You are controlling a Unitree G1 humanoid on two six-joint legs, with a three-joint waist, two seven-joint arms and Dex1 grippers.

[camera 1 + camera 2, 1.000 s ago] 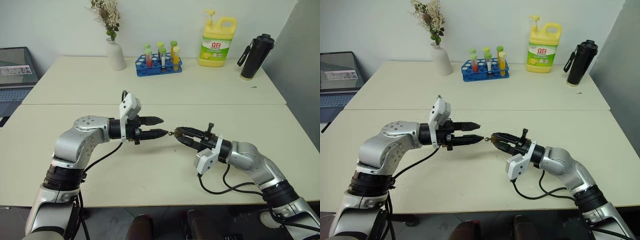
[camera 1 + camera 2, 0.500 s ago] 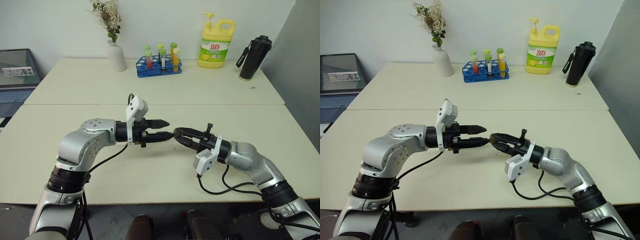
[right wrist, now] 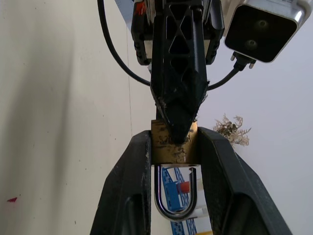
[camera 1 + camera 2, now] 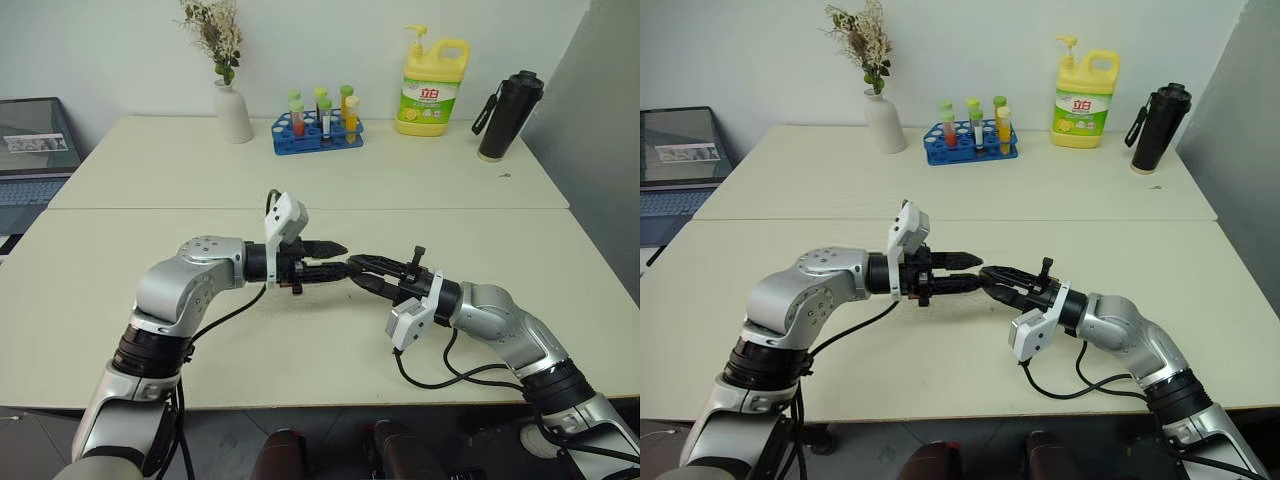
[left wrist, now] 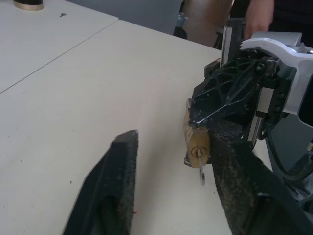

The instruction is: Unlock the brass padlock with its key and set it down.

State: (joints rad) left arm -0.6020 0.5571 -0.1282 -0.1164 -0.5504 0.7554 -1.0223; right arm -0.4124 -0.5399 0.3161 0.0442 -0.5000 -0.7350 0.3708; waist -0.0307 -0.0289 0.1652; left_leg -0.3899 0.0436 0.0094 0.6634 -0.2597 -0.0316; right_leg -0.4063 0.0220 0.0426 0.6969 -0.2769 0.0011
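Clamping the brass padlock [image 3: 172, 146] (shackle [image 3: 174, 198] visible), right gripper [image 3: 173, 171] meets left gripper [image 4: 338, 258].

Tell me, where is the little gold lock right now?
The brass padlock is pinched between the right end effector fingers, held above the middle of the near table, with the left end effector tips right against it.

Across the table from me, the yellow detergent bottle [image 4: 434, 80] carries a green and white label with two red Chinese characters, 立白, on its front; the smaller print beneath them is too fine to read. I can make out no lettering on anything else here.
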